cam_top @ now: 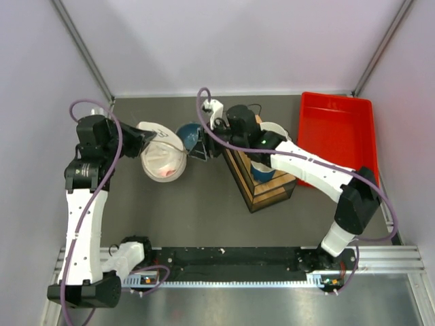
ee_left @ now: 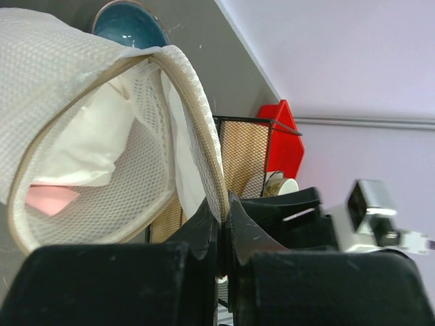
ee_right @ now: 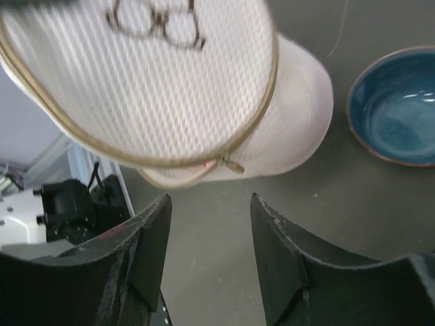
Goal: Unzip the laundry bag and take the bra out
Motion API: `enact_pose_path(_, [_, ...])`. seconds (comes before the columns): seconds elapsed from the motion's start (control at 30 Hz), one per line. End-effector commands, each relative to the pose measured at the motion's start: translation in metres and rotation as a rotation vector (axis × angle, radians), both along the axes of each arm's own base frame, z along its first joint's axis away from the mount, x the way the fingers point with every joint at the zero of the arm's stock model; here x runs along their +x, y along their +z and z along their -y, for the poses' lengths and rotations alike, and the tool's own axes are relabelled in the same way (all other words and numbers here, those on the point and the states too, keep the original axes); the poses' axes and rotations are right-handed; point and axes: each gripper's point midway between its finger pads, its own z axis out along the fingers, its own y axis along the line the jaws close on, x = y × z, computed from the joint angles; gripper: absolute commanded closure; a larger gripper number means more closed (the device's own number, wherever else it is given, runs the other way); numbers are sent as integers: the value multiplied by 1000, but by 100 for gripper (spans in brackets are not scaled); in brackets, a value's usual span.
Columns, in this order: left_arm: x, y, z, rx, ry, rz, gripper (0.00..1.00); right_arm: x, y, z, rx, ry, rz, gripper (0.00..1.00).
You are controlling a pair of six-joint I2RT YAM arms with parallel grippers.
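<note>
You're mid-unzip: your left gripper [ee_left: 223,207] is clamped on the rim of the laundry bag [cam_top: 163,159], beside the blue bowl [ee_right: 397,115], bra [ee_left: 81,149] inside. Your right gripper [ee_right: 209,204] is about half open, holding nothing. Next it probably needs to pinch the zipper pull [ee_right: 231,163].

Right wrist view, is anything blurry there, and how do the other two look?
Right wrist view: the laundry bag is soft, its drawing smeared near the top edge. Left wrist view: mesh crisp, the left gripper nearly black. Top external view: even light, faint shadows, sharp.
</note>
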Motion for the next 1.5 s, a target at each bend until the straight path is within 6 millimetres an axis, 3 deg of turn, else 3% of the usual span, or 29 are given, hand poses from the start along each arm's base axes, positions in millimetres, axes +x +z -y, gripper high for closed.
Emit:
enact_pose_path(0.0, [8, 39, 6, 26, -57, 120, 100, -20, -5, -11, 15, 190, 134, 51])
enact_pose_path(0.13, [9, 42, 17, 18, -134, 126, 100, -27, -15, -14, -12, 286, 175, 53])
enact_pose_path(0.33, [10, 48, 21, 17, -163, 152, 100, -16, -32, -24, -42, 317, 235, 49])
enact_pose_path(0.43, [9, 52, 21, 22, -173, 164, 100, -14, -35, -26, -28, 348, 322, 56])
enact_pose_path(0.47, [9, 52, 22, 20, -179, 163, 100, -10, -26, -29, 3, 345, 391, 57])
enact_pose_path(0.73, [7, 51, 23, 29, -191, 166, 100, 3, -27, -18, -70, 293, 518, 59])
enact_pose_path(1.0, [8, 49, 24, 31, -200, 164, 100, -7, -13, -23, -18, 345, 524, 60])
enact_pose_path(1.47, [13, 35, 25, 23, -215, 137, 100, -11, 5, -15, -12, 323, 534, 67])
